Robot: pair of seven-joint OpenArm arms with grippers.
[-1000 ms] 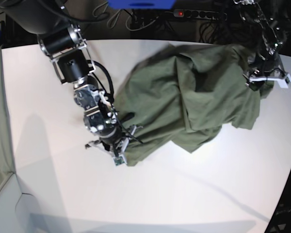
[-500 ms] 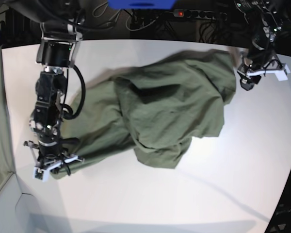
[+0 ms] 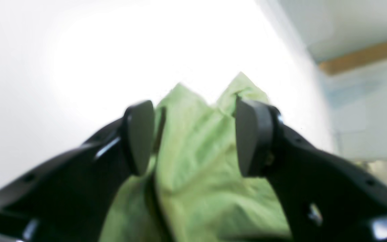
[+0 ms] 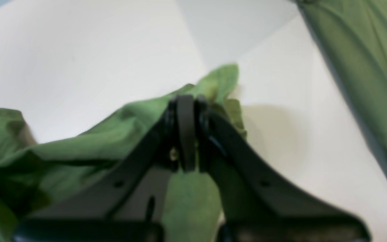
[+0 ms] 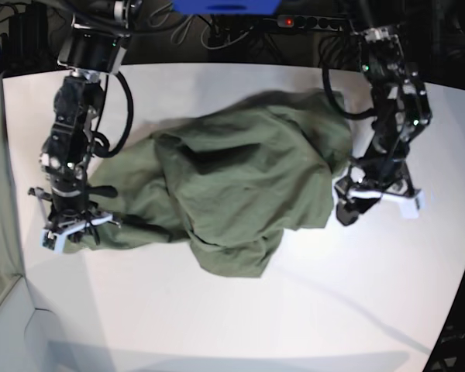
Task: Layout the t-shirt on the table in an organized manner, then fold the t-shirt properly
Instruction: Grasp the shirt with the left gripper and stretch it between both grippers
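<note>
Right gripper (image 4: 186, 134) pinches t-shirt (image 5: 240, 186) edge; left gripper (image 3: 193, 134) spread, apparently empty. Shirt bunched on desk (image 5: 217, 325); flattening, folding remain.

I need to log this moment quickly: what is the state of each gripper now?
Left gripper: open, jaws apart over the t-shirt, holding nothing.
Right gripper: closed on an edge of the t-shirt.
</note>
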